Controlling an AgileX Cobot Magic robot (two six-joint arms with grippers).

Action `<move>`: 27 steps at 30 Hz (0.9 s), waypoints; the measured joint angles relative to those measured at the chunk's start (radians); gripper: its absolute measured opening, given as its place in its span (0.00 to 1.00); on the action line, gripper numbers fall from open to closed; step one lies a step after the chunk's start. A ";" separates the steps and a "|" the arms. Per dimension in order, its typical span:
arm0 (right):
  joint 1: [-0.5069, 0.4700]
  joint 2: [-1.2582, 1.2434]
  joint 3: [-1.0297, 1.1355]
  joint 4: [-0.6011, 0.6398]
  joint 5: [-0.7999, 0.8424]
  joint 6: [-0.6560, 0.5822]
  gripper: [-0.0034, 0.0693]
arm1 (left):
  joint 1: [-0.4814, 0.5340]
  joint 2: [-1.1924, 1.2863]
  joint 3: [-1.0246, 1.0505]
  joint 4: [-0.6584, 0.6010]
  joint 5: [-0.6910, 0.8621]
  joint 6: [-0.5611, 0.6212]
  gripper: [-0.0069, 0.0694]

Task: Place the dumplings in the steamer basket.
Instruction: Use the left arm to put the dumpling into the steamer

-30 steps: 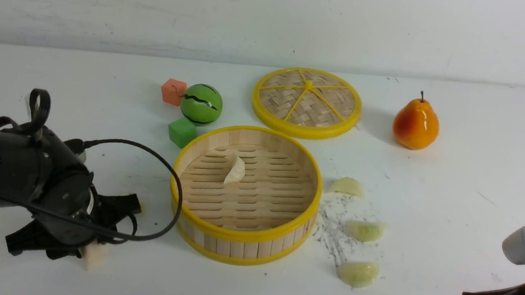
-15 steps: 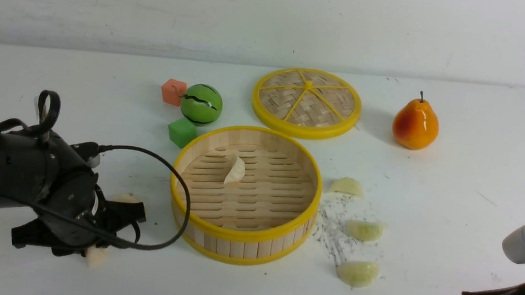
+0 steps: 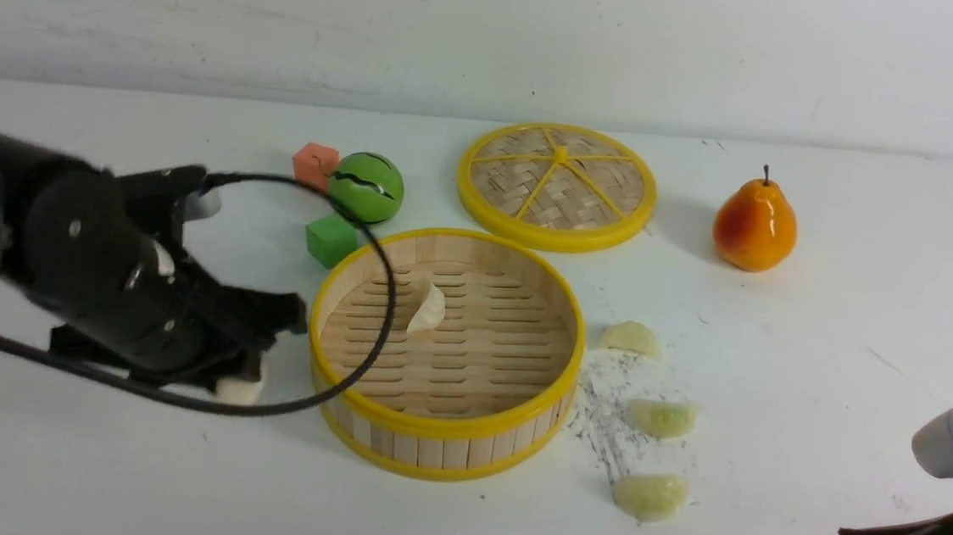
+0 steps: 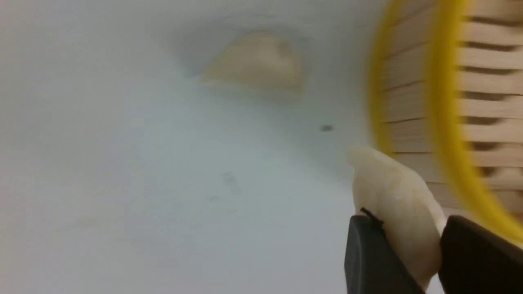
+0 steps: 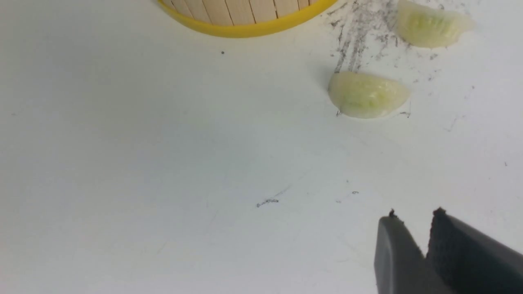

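The left gripper (image 3: 266, 351) is clamped on a cream dumpling (image 4: 398, 196), and the steamer basket (image 3: 440, 424) stands just beyond its fingertips. A second cream dumpling (image 4: 257, 61) lies on the table (image 3: 863, 332) ahead of that gripper, and a third cream dumpling (image 3: 426, 308) sits inside the basket. The right gripper (image 5: 414, 216) holds nothing, its jaws nearly together. One green dumpling (image 5: 367, 94) lies on the table ahead of it, and another green dumpling (image 5: 431, 26) lies farther off.

Orange cube (image 3: 315, 166) beside striped green ball (image 3: 366, 189), green cube (image 3: 331, 240) just nearer — woven lid (image 3: 557, 185) and pear (image 3: 754, 226) further right
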 joint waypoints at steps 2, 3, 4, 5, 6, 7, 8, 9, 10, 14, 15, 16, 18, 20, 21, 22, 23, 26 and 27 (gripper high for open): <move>0.000 0.000 0.000 0.000 0.000 0.000 0.23 | -0.031 0.016 -0.086 -0.081 0.032 0.107 0.37; 0.000 0.000 0.000 0.000 -0.001 0.000 0.23 | -0.056 0.039 -0.144 -0.127 0.051 0.160 0.37; 0.000 0.000 0.000 0.000 -0.001 0.000 0.23 | -0.075 0.067 -0.205 -0.154 0.064 0.197 0.37; 0.000 0.000 0.000 0.000 -0.003 0.000 0.23 | -0.093 0.102 -0.265 -0.171 0.079 0.220 0.37; 0.000 0.000 0.000 0.000 -0.004 0.000 0.23 | -0.108 0.144 -0.336 -0.179 0.099 0.235 0.37; 0.000 0.000 0.000 0.000 -0.004 0.000 0.23 | -0.118 0.180 -0.381 -0.179 0.110 0.240 0.37; 0.000 0.000 0.000 0.000 -0.004 0.000 0.23 | -0.127 0.230 -0.435 -0.178 0.128 0.244 0.37; 0.000 0.000 0.000 0.000 -0.004 0.000 0.24 | -0.133 0.270 -0.477 -0.173 0.141 0.245 0.37; 0.000 0.000 0.000 0.000 -0.004 0.000 0.23 | -0.139 0.332 -0.535 -0.166 0.155 0.248 0.37; 0.000 0.000 0.000 0.000 -0.004 -0.004 0.24 | -0.142 0.490 -0.675 -0.151 0.170 0.250 0.37; 0.000 0.000 0.000 0.000 -0.004 -0.004 0.24 | -0.142 0.529 -0.708 -0.147 0.172 0.247 0.37; 0.000 0.000 0.000 0.003 -0.004 -0.004 0.24 | -0.142 0.562 -0.732 -0.140 0.173 0.240 0.37; 0.000 0.000 0.000 0.003 -0.004 -0.004 0.24 | -0.142 0.612 -0.775 -0.121 0.173 0.216 0.37; 0.000 0.000 0.000 0.003 -0.004 -0.004 0.24 | -0.142 0.647 -0.803 -0.103 0.171 0.190 0.37; 0.000 0.000 0.000 0.003 -0.004 -0.010 0.25 | -0.142 0.673 -0.824 -0.085 0.170 0.167 0.37; 0.000 0.000 0.000 0.003 -0.004 -0.013 0.25 | -0.142 0.687 -0.834 -0.076 0.169 0.159 0.37; 0.000 0.000 0.000 0.003 -0.004 -0.015 0.25 | -0.142 0.698 -0.839 -0.065 0.168 0.153 0.37; 0.000 0.000 0.000 0.003 -0.004 -0.019 0.25 | -0.142 0.720 -0.846 -0.044 0.168 0.118 0.37; 0.000 0.000 0.000 0.003 -0.004 -0.019 0.25 | -0.142 0.727 -0.846 -0.040 0.169 0.097 0.37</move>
